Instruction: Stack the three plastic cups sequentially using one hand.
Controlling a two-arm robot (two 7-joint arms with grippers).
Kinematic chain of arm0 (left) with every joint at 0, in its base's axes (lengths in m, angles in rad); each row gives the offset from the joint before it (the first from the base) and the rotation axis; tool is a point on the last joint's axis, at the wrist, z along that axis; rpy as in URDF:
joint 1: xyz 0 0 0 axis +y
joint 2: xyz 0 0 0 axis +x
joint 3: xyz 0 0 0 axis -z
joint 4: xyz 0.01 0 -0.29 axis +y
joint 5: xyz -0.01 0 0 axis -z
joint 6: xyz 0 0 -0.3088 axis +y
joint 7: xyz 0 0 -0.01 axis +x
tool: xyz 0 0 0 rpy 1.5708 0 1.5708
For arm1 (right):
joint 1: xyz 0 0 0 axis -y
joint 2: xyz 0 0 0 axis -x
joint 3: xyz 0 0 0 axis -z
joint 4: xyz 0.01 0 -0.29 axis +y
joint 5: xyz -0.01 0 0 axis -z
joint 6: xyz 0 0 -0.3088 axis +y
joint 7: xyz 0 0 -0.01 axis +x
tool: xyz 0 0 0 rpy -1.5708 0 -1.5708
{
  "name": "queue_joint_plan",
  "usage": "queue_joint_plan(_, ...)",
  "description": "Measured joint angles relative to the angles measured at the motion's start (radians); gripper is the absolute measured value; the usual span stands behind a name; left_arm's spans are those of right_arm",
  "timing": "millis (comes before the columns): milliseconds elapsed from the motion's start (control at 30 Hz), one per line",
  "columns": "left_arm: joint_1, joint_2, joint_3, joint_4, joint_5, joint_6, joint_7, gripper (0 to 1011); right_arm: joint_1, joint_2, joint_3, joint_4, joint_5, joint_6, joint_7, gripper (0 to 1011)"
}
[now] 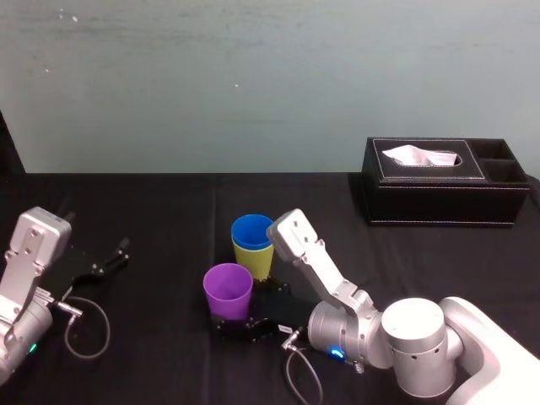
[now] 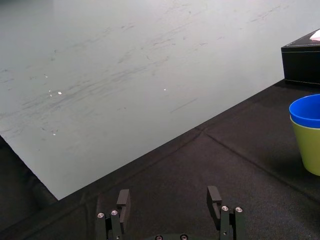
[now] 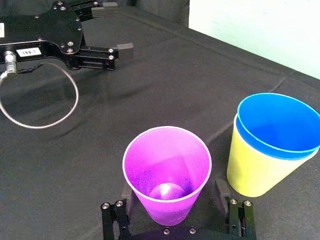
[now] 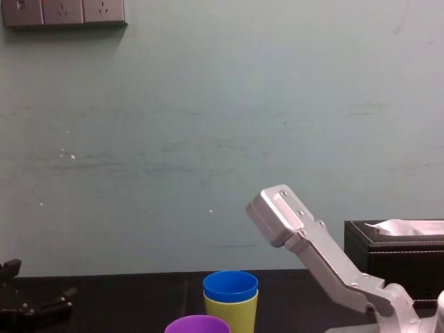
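- Bare black table [image 1: 169, 202] is stretching ahead of the right gripper [image 3: 172, 192]. A tissue box [image 1: 439, 181] is sitting well beyond it, by the far right edge.
- The right gripper is straddling the purple cup's [image 3: 166, 175] base, fingers wide, with a gap showing toward the other cups.
- The purple cup is standing upright, mouth up. Just beside it, the blue cup [image 3: 277, 125] is nesting in the yellow-green cup [image 3: 255, 170], both upright.
- The left gripper [image 2: 170, 200] is resting well apart, fingers spread.

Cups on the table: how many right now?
3. The blue cup sits nested in the yellow-green cup mid-table; the purple cup stands apart, nearer the robot, between the right gripper's open jaws. Left gripper parked at the left. None seems hidden.
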Motion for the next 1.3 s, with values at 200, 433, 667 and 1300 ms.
queue_joint_plan(200, 0.0, 0.0, 0.0, 0.0, 0.0, 0.0, 0.0, 1000, 0.0, -0.004, 0.0, 0.007, 0.0, -0.01, 0.005, 1002)
queue_joint_plan(433, 0.0, 0.0, 0.0, 0.0, 0.0, 0.0, 0.0, 1000, 0.003, -0.008, -0.001, 0.014, -0.001, -0.016, 0.007, 1003)
queue_joint_plan(667, 0.0, 0.0, 0.0, 0.0, 0.0, 0.0, 0.0, 1000, 0.005, -0.014, -0.001, 0.021, -0.003, -0.021, 0.007, 1002)
queue_joint_plan(1300, 0.0, 0.0, 0.0, 0.0, 0.0, 0.0, 0.0, 1000, 0.006, -0.017, -0.001, 0.026, -0.002, -0.023, 0.007, 954)
